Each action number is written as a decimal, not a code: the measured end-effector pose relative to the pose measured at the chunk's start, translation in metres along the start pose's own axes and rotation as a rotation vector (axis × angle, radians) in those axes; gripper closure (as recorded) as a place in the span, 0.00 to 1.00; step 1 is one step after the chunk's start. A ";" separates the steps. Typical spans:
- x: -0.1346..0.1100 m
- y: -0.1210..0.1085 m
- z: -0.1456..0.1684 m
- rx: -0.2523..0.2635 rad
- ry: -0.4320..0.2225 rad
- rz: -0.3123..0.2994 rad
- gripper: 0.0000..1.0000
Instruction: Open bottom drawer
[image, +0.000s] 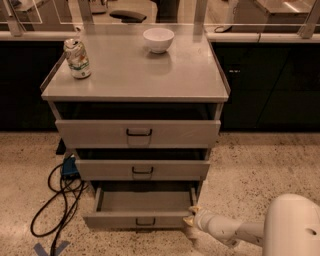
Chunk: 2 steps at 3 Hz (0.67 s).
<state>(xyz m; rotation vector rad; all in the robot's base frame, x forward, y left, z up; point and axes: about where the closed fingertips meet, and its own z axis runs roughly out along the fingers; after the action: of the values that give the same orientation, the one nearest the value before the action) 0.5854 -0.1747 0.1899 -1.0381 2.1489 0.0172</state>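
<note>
The bottom drawer (137, 219) is the lowest of three grey metal drawers in the cabinet. It stands pulled out, and its shallow grey tray (145, 201) shows empty. A small dark pull handle (145, 221) sits at the centre of its front. My gripper (190, 215) is at the right end of the drawer front, low near the floor, with the white arm (235, 231) reaching in from the lower right. Its yellowish fingertips (193, 209) touch the drawer's right front corner.
The middle drawer (142, 170) and top drawer (138, 133) are above. A can (77, 58) and a white bowl (158, 39) stand on the cabinet top (135, 75). Black cables (55, 200) and a blue box (69, 167) lie on the floor at the left.
</note>
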 end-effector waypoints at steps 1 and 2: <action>-0.002 0.001 -0.002 0.000 0.000 0.000 1.00; 0.004 0.008 -0.010 0.014 0.002 0.011 1.00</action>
<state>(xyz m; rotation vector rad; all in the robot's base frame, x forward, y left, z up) 0.5722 -0.1746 0.1925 -1.0194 2.1535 0.0064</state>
